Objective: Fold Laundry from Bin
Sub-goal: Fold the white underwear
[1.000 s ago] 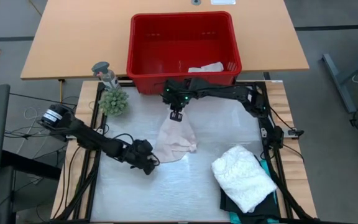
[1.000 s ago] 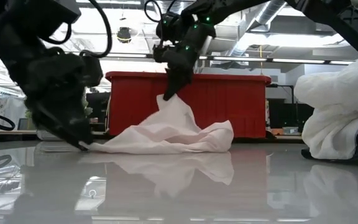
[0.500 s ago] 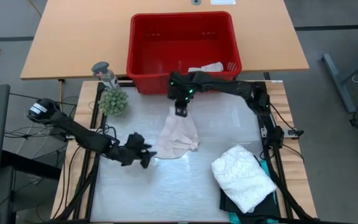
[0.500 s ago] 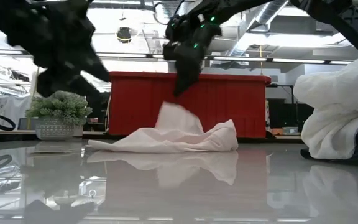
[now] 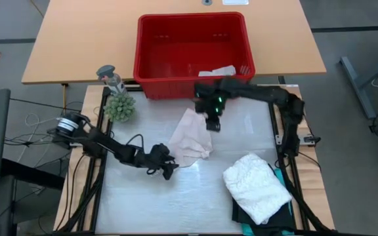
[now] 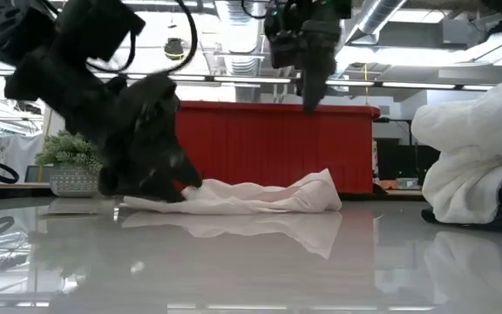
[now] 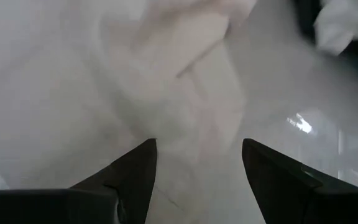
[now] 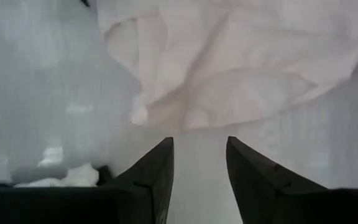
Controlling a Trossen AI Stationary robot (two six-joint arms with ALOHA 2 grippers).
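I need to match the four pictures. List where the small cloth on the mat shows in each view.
High view: cloth at mid-mat, below the bin.
Low view: cloth lying flat at centre, in front of the bin.
Left wrist view: cloth fills the upper middle, beyond the tool's fingers.
Right wrist view: cloth across the top.
Shared landmark: the folded white top, also at the low view's right edge.

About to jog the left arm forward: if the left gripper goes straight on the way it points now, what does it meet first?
The left gripper, fingers apart, points at the crumpled pale pink cloth lying on the shiny white table. It would likely meet that cloth's near edge first, though the depth is hard to judge.
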